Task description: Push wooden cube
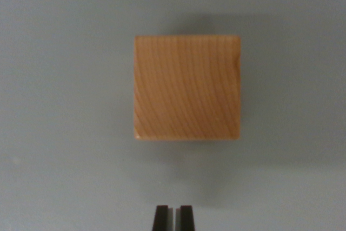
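from where the wrist camera looks down, a square light-brown wooden cube with curved grain lines [187,88] sits flat on a plain pale grey tabletop [59,101], a little right of the middle of the view. at the bottom edge the two dark fingertips of the gripper [173,217] poke in, drawn nearly together with only a thin slit between them and nothing held. they sit near the cube's closest side but clear of it, with bare table between. i'd say this is the lining-up step, before any contact. the next move calls for keeping the tips narrow, low to the table, and driving straight forward into the middle of that near face so the cube slides rather than spins.
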You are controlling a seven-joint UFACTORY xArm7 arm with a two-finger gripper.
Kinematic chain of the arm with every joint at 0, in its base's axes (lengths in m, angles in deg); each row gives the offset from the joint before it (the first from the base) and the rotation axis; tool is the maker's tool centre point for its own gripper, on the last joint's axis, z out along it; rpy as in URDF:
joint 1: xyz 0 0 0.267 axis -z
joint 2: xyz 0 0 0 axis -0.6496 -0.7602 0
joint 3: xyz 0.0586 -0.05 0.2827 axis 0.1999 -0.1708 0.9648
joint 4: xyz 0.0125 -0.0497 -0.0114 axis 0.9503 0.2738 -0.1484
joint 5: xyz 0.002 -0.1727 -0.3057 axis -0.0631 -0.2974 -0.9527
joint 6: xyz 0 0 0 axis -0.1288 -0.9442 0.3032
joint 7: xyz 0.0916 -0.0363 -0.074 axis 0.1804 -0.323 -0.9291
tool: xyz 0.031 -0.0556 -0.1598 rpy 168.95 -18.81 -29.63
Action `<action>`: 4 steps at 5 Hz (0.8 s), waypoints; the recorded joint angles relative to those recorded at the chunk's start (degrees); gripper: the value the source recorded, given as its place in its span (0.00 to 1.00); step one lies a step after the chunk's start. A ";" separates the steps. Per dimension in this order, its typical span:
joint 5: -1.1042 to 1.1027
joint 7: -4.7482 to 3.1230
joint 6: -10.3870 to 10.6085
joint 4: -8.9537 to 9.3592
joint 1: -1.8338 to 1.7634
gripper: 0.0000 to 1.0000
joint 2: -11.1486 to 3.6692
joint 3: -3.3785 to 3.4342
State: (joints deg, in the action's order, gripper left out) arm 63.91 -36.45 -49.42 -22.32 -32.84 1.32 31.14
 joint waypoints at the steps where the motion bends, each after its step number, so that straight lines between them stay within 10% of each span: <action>1: 0.00 0.00 0.00 0.00 0.00 0.00 0.00 0.00; 4: -0.12 -0.46 1.88 1.49 0.20 0.00 -0.46 -0.17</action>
State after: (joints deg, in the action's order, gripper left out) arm 63.78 -36.91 -47.53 -20.83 -32.64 0.86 30.97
